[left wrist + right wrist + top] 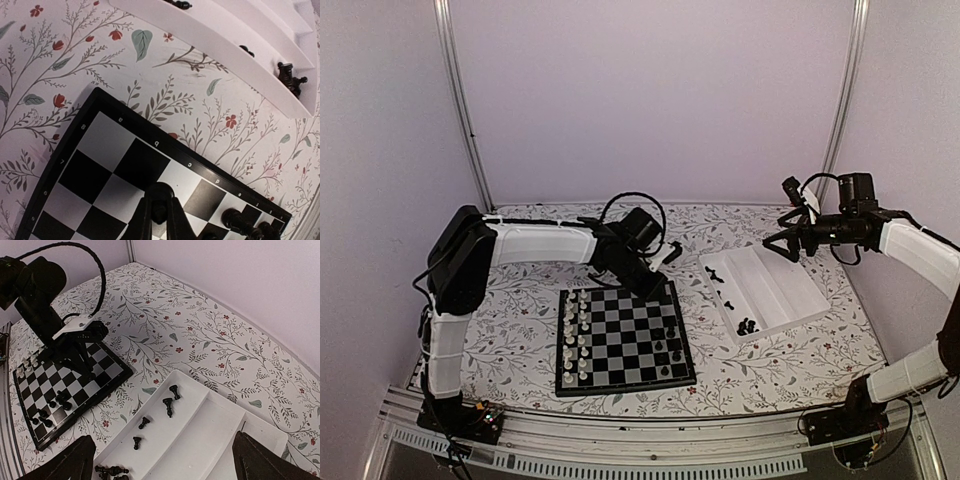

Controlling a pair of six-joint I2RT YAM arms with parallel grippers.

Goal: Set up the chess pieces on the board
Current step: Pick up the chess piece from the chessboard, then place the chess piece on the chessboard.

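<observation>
Only left wrist misses white chessmen (571, 328) on board (632, 342).

From above you see the board (625, 345) on the flowered cloth (520, 330), with white pieces (575, 335) lined along its left side and a few black pieces (668, 350) near its right edge. Your left gripper (655, 287) is down at the board's far right corner (its jaws are too dark to read from here). The tray (780, 280) lies to the right, with more black pieces scattered in it. Your right gripper (778, 242) hangs above its far end, fingers spread.
</observation>
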